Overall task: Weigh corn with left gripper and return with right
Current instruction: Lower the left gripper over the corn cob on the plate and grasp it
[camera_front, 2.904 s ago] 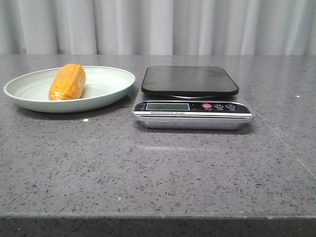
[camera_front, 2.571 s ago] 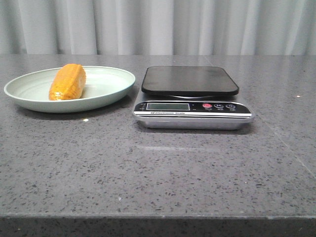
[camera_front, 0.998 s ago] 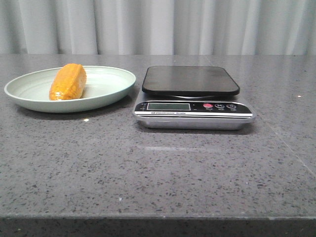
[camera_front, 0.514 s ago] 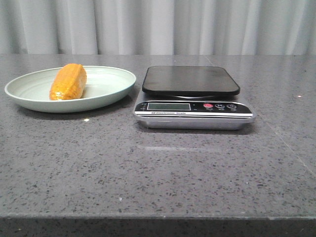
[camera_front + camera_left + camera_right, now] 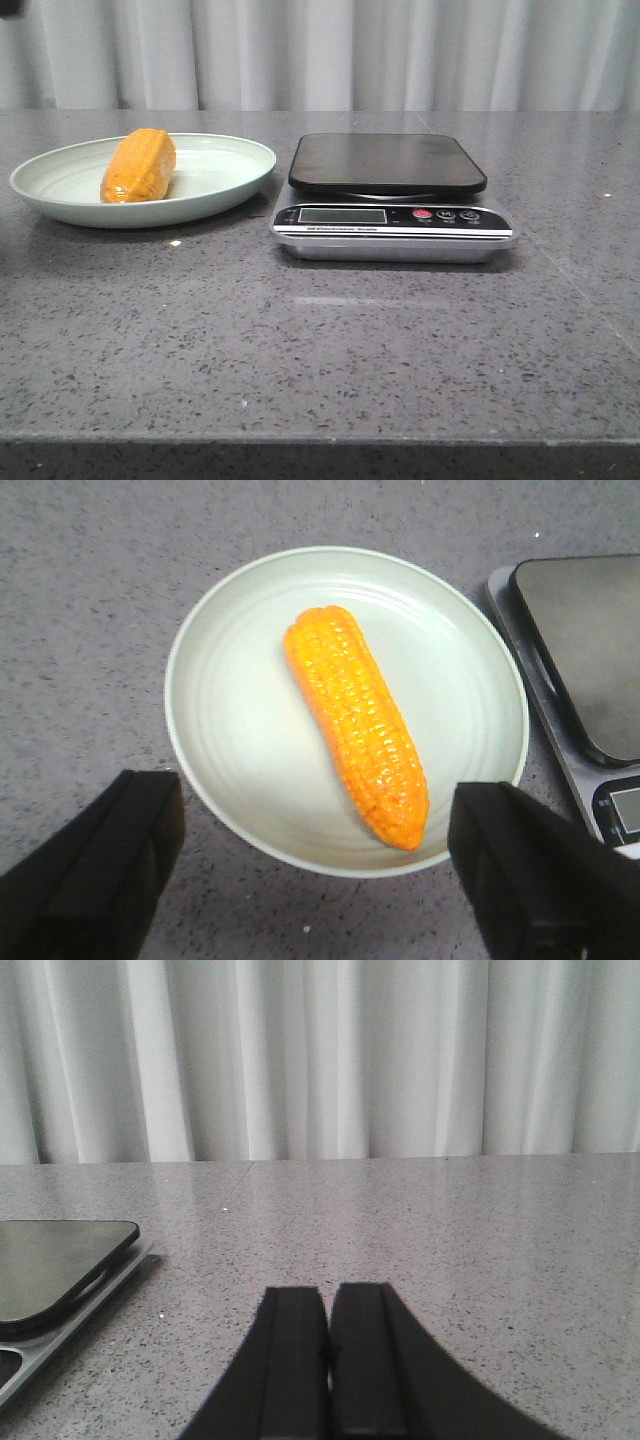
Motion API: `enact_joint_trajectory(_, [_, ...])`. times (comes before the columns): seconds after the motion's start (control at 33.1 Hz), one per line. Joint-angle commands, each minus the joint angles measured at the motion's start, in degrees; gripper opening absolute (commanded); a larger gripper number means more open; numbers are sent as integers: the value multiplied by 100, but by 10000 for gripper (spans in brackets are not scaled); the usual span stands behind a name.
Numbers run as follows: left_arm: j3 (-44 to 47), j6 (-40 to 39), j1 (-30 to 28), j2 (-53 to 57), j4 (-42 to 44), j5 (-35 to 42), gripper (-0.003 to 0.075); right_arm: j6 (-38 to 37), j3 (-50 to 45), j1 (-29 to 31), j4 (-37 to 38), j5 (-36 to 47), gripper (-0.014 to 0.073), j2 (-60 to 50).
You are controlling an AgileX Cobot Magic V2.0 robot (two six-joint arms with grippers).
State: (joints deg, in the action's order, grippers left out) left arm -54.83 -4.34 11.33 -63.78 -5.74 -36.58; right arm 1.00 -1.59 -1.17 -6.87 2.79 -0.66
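**Corn lies on the plate, left claw spread wide above it**

Toward the far left corner of the grey speckled table (image 5: 320, 340) sits the pale green plate (image 5: 225, 175). The corn (image 5: 138, 165) lies on its side in the plate, a little to the left of the plate's middle, one end pointing toward the far edge of the table and the other toward the near edge. Nothing grips it.

The left gripper (image 5: 320, 880) hangs above the near rim of the plate. Its two black fingers (image 5: 95, 875) stand spread wide, one off each side of the plate, with the corn's tapered end between them and lower down. The fingers hold nothing and touch neither corn nor plate. In the front view only a small dark bit shows at the upper left corner of the picture; what it belongs to cannot be told.

Just beside the plate, near the middle of the table, stands the kitchen scale (image 5: 392, 232). Its black weighing platform (image 5: 386, 162) is bare, and its display and buttons face the near edge.

On the right side of the table, the right gripper (image 5: 330, 1360) hangs low over the surface. Its fingers are pressed together with nothing between them.
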Motion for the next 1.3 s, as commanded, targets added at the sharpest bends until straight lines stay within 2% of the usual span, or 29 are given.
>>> enact_joint_trajectory(0.0, [-485,-565,181,-538,359,279,599,24,45,28,60,459,160,-90])
enact_joint_trajectory(0.18, [-1092,-775,369,-1420,320,102,599,24,45,28,60,459,160,-90])
enact_joint_trajectory(0.42, [-1860,-808,679,-2244,222,-590,599,24,45,28,60,459,160,-90])
enact_joint_trajectory(0.67, [-1945,-1245,705,-2568,271,-881,587,24,45,28,60,459,160,-90])
enact_joint_trajectory(1.15, [-1945,-1372,705,-2997,285,-1130,291,24,45,28,60,459,160,-95])
enact_joint_trajectory(1.27, [-2132,-1372,705,-2986,285,-1141,177,24,45,28,60,459,160,-95])
